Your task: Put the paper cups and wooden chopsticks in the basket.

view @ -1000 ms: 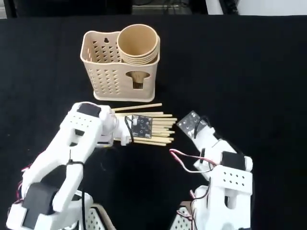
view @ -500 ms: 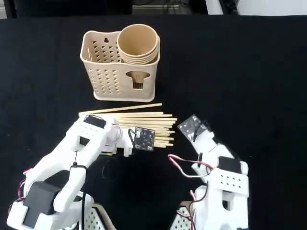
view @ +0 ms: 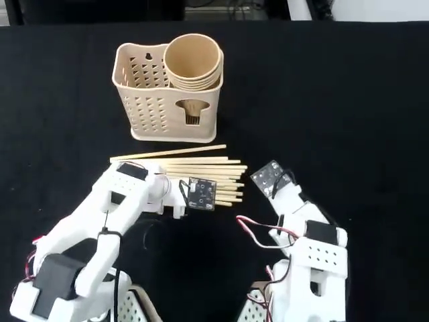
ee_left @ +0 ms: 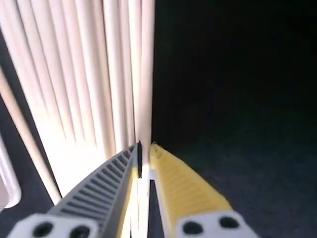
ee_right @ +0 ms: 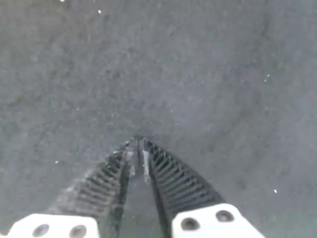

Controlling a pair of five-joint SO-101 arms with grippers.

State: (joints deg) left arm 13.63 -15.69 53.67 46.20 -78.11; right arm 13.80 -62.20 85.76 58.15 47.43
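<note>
– Two kinds of item are listed. How much is counted as done?
– Roughly half, by judgement. A stack of paper cups (view: 193, 62) is seen standing in the basket (view: 144, 111), in the compartment on its 3 o'clock side. Nothing is made out in the 9 o'clock compartment.

– And the sticks?
– None is seen in the basket. The wooden chopsticks (view: 201, 164) are laid as a flat bundle on the table (view: 348, 100), near the basket at its 6 o'clock and apart from it, with their lengths running 9 to 3 o'clock.

– Left side?
– The left gripper (ee_left: 143, 146) is placed at the bundle's 6 o'clock edge, toward its 9 o'clock end. Its jaws are pinched almost together on the outermost chopstick (ee_left: 145, 99), which is seen passing between them. Whether that stick is raised off the table cannot be told.

– Right side?
– The right gripper (ee_right: 138, 142) is clenched on nothing. It is held over bare table at about 3 o'clock of the bundle, clear of the sticks.

– What is left?
– The whole chopstick part is judged to be outstanding. Only one stick is gripped, so many trips are likely needed. The 9 o'clock compartment is judged the likely place for them.
</note>
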